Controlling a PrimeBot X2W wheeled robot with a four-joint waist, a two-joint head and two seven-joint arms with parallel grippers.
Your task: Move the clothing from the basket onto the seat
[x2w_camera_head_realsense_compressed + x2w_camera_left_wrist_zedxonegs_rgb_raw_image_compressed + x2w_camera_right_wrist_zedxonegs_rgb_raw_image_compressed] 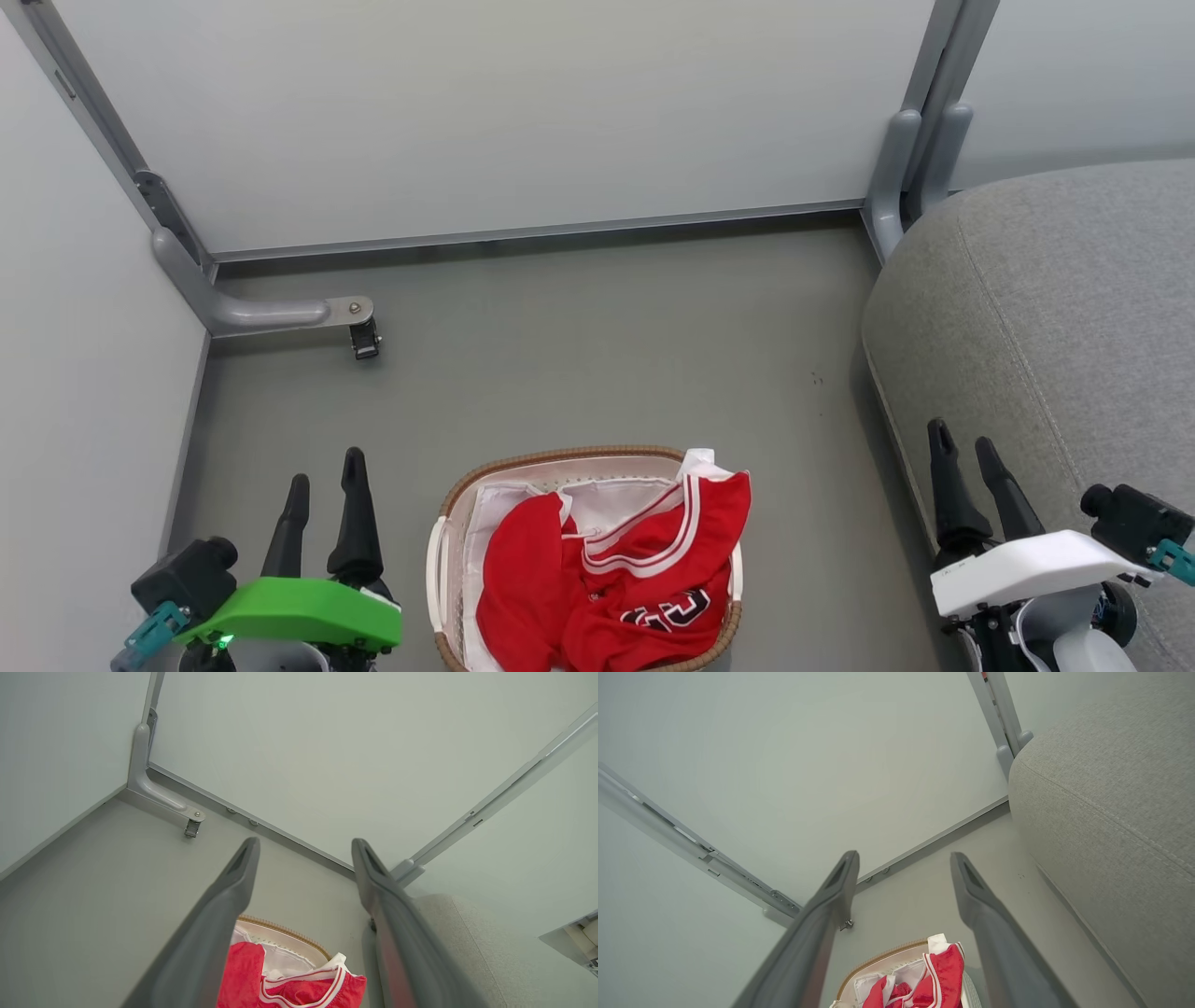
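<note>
Around the scene stand pale wall panels (485, 112), and below them lies the grey-green floor (579, 345). At the right is the seat (1046, 308), a big rounded grey cushion with a seam line, and nothing lies on it yet. The basket (560, 455) stands on the floor between the two arms, well apart from the seat. All the clothing is inside it, on a white liner (607, 499). The jersey (672, 569) lies toward the seat side, and its striped edge hangs a little over the rim. The plainer red piece (518, 579) lies beside it, toward the left. The left gripper (325, 469) hovers beside the basket with its fingers spread and holds nothing. The right gripper (961, 435) is in front of the edge of the seat, also spread and empty. So I judge that the task is at its very beginning, with the first pick not yet done. The next move calls for one arm to reach down into the basket and pinch a fold of red cloth only, not the liner. On the jersey, black lettering (674, 611) with a white outline is visible. It looks like numerals, but the folds hide part, so I cannot read it surely.
</note>
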